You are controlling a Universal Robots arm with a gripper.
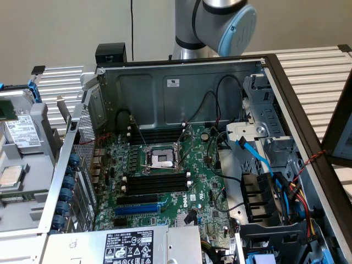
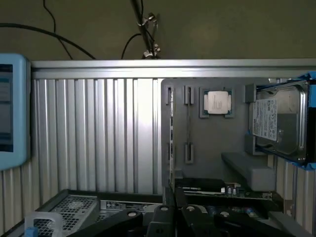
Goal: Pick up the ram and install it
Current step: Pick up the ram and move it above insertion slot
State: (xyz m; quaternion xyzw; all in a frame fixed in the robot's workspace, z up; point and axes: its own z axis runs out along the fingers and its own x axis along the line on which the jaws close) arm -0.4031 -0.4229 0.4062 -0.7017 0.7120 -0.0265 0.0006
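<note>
Exterior view: the arm (image 1: 225, 19) is cut off above the case (image 1: 154, 93); the grey tray (image 1: 41, 137) runs off the exterior view's left. Wrist view: we see our pincer (image 2: 173, 200) nearly closed, holding the ram, partly cropped; the ram (image 2: 212, 187), seen edge-on, is a thin strip reaching up from the fingertips.

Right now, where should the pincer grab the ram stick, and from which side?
No new grab is needed: the pincer already holds the ram across its flat faces, above the grey tray. It is already out of its slot.
</note>
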